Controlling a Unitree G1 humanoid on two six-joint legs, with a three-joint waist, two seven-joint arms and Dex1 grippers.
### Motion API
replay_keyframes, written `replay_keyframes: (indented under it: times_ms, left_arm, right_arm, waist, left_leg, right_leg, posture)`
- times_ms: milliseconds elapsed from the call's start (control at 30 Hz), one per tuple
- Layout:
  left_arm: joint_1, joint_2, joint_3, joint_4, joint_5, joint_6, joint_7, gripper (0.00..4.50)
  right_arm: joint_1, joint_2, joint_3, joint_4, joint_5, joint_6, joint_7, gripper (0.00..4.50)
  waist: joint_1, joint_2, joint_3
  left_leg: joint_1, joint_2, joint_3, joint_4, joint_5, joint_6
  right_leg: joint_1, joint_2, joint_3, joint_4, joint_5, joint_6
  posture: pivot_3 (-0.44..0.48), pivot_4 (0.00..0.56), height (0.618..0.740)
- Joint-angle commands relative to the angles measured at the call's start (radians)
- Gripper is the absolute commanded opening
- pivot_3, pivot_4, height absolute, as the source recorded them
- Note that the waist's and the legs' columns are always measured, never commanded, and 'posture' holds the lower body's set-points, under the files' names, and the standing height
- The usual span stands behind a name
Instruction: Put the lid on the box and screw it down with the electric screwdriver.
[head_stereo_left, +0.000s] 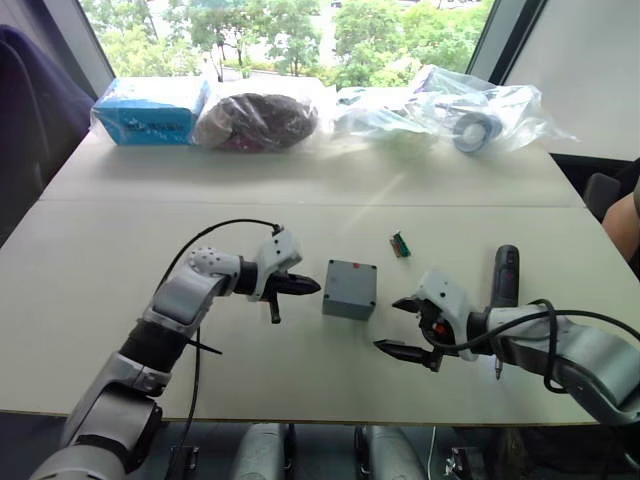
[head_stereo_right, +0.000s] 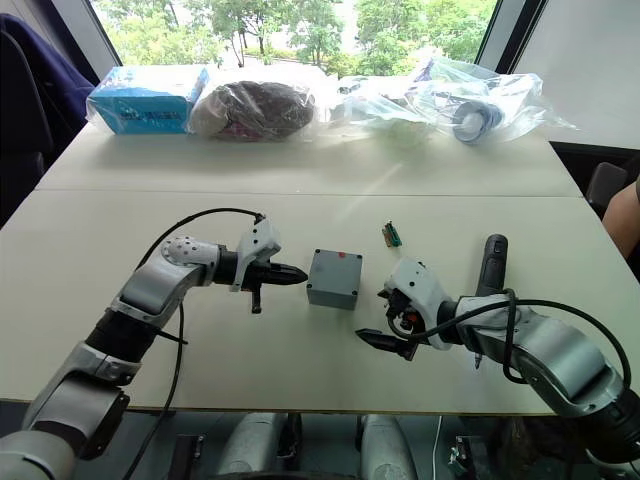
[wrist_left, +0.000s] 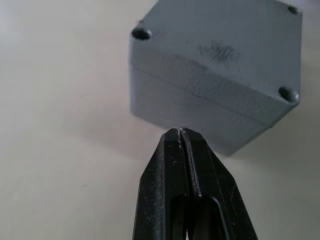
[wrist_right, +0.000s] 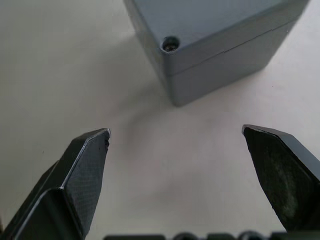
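Lidded box (head_stereo_left: 349, 288) between hands — left hand (head_stereo_left: 303, 286) closed, empty, right hand (head_stereo_left: 398, 326) wide open, empty

Closed left end effector (wrist_left: 181, 134), lidded box (wrist_left: 210, 95) near

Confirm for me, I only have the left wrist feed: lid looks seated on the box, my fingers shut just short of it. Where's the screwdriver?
Observer: The electric screwdriver lies flat on the table, on the robot's right, beyond the right gripper. Nothing holds it.
Operator: Right gripper state?
Observer: Open, empty, fingers spread wide and facing the box from the right.
Operator: Anything else near the box?
Observer: A small green part lies on the table behind the box, toward the right, apart from it.
Operator: Screw on the right-side corner?
Observer: The right wrist view shows something metallic in one corner hole of the lid; whether it is driven home I cannot tell.
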Motion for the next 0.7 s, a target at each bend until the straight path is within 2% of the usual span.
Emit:
replay_keyframes:
  times_ms: [33,267,433,567,700]
  left_arm:
    - [-0.055,-0.026,-0.014,0.044,0.023,-0.071,-0.033,0.00]
    - [-0.115,-0.068,-0.030,0.163,0.068,-0.169,-0.063,0.00]
    - [-0.129,-0.047,-0.012,0.228,0.117,-0.226,-0.052,0.00]
    - [-0.099,0.009,0.017,0.174,0.100,-0.183,-0.082,0.00]
    - [-0.015,0.095,-0.001,0.015,0.049,-0.080,-0.179,0.00]
  right_arm:
    - [-0.023,0.037,-0.004,-0.041,-0.001,0.015,0.026,4.48]
    - [-0.030,0.110,-0.007,-0.103,0.051,0.093,0.032,4.48]
    - [0.006,0.112,-0.064,-0.136,0.063,0.133,0.016,4.48]
    - [0.018,0.044,-0.155,-0.118,0.037,0.122,0.045,4.48]
    - [-0.009,-0.021,-0.143,-0.039,-0.070,0.044,0.088,4.48]
  waist:
    - [0.001,0.000,0.000]
    - [-0.001,0.000,0.000]
    - [-0.001,0.000,0.000]
    - [-0.001,0.000,0.000]
    - [-0.004,0.000,0.000]
  left_leg:
    - [0.000,0.000,0.000,0.000,0.000,0.000]
    - [0.000,-0.001,0.000,0.000,0.000,0.000]
    - [0.000,0.000,0.000,0.000,0.000,0.000]
    - [0.000,0.000,0.000,0.000,0.000,0.000]
    - [0.001,0.000,0.000,0.000,0.000,0.000]
  right_leg:
    - [0.000,0.000,0.000,0.000,0.000,0.000]
    - [0.000,0.000,0.000,0.000,0.000,0.000]
    - [0.000,0.000,0.000,0.001,0.000,0.000]
    - [0.000,0.000,0.000,0.001,0.000,0.000]
    - [0.000,0.000,0.000,0.002,0.000,0.000]
  posture:
    - [0.000,0.150,0.740]
    - [0.000,0.150,0.740]
    - [0.000,0.150,0.740]
    - [0.000,0.150,0.740]
    - [0.000,0.150,0.740]
